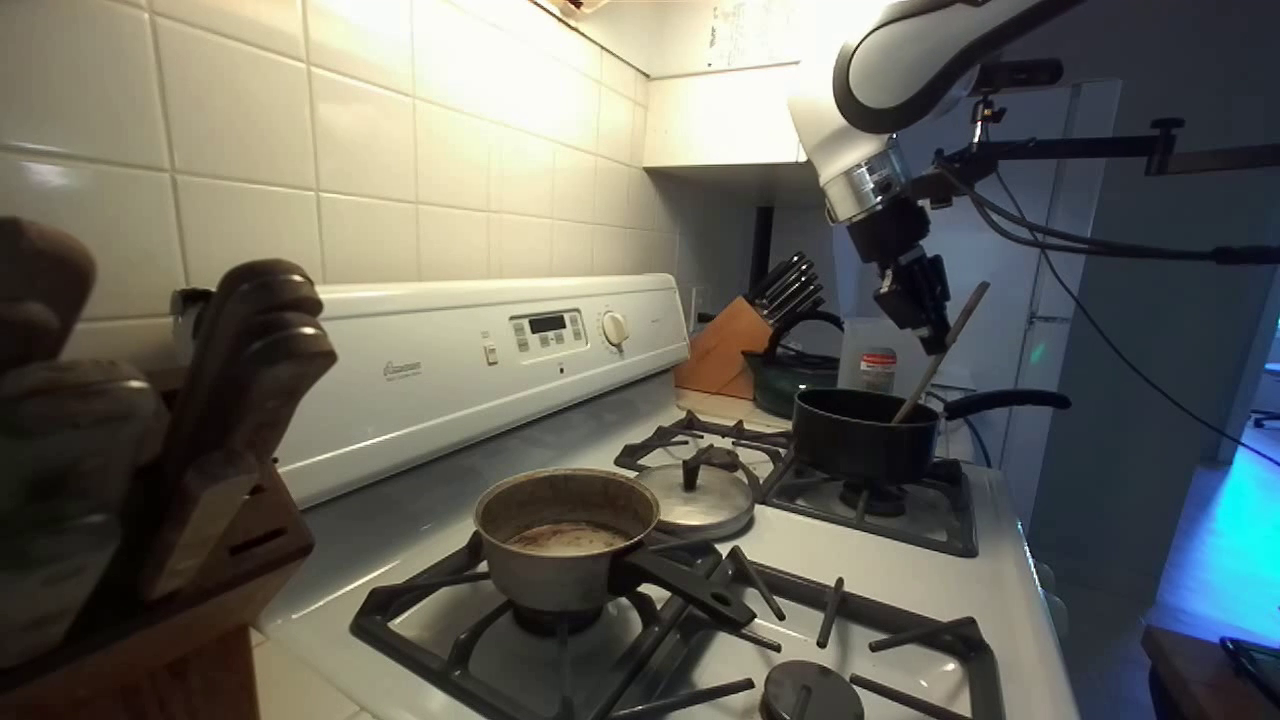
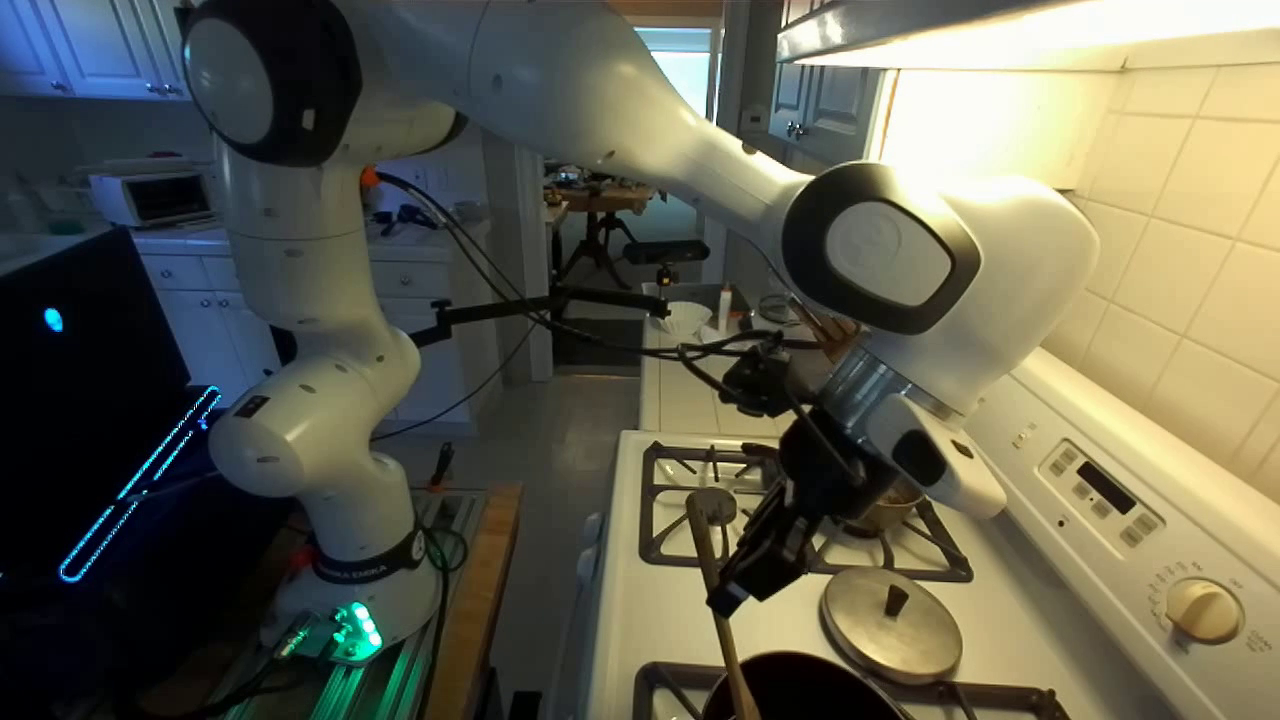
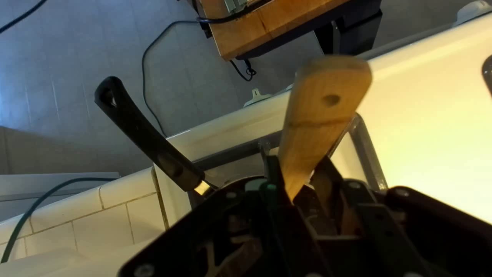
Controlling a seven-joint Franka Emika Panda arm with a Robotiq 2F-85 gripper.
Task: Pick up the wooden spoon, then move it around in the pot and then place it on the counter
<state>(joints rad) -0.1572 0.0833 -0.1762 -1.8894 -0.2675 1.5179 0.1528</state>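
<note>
Knife block (image 1: 220,585) foremost; pincer (image 1: 938,342) clamped on slanting wooden spoon (image 3: 316,119), lower end inside black pot (image 1: 862,442).

And it's smooth, low-sheen wood on the wooden spoon (image 3: 310,132), then a dull, dark finish on the pot (image 1: 862,442) and a satin, plastic-looking handle (image 3: 148,134)! Look at that lid (image 2: 880,634), bare metal with a muted shine, while the stove top (image 2: 665,610) gleams glossy as enamel, the wall tiles (image 1: 240,105) throw back a hard ceramic glare, and the far knife block (image 1: 724,350) shows smooth, plain wood
</note>
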